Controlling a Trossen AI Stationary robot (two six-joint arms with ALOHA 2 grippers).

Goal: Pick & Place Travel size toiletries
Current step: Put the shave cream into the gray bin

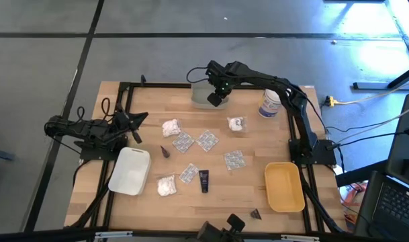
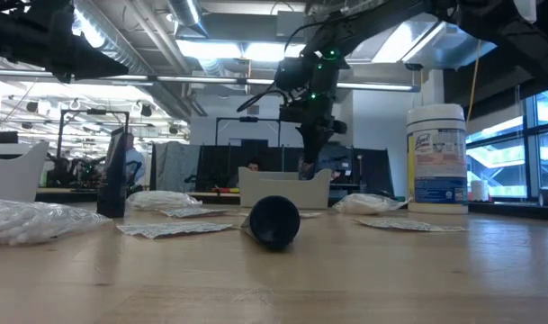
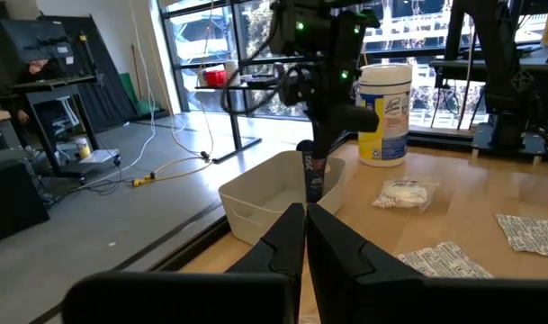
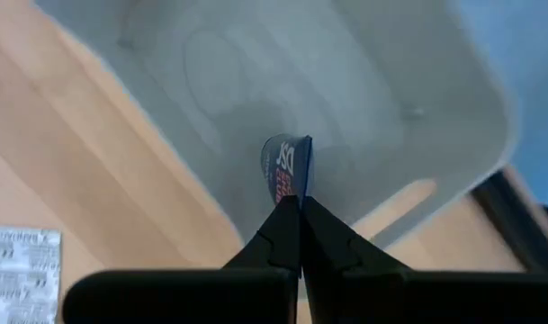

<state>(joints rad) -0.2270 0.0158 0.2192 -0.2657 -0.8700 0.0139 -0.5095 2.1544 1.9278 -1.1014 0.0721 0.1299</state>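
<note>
My right gripper (image 1: pixel 215 99) hangs over the grey tray (image 1: pixel 201 98) at the table's far edge, shut on a small dark tube (image 4: pixel 287 169) with blue and red print. The same tube (image 3: pixel 314 177) shows in the left wrist view, hanging into the tray (image 3: pixel 275 196). On the wood lie several silvery packets (image 1: pixel 207 140), white puffy bundles (image 1: pixel 170 127), another dark tube (image 1: pixel 204 180) and a dark cone (image 1: pixel 165 151). My left gripper (image 1: pixel 135 132) waits shut at the table's left side, holding nothing. My right gripper pinches the tube's upper end (image 4: pixel 290 191) between its two fingers. The fingers (image 3: pixel 320 148) come from above, pointing steeply down. The tube hangs upright below them, its lower end inside the grey tray; I cannot tell whether it touches the tray's floor.
A tall white jar (image 1: pixel 270 103) with a blue label stands right of the grey tray. A white tray (image 1: pixel 129 171) sits near the left front and a yellow tray (image 1: pixel 284 186) at the right front. A second dark cone (image 1: pixel 256 214) lies by the near edge.
</note>
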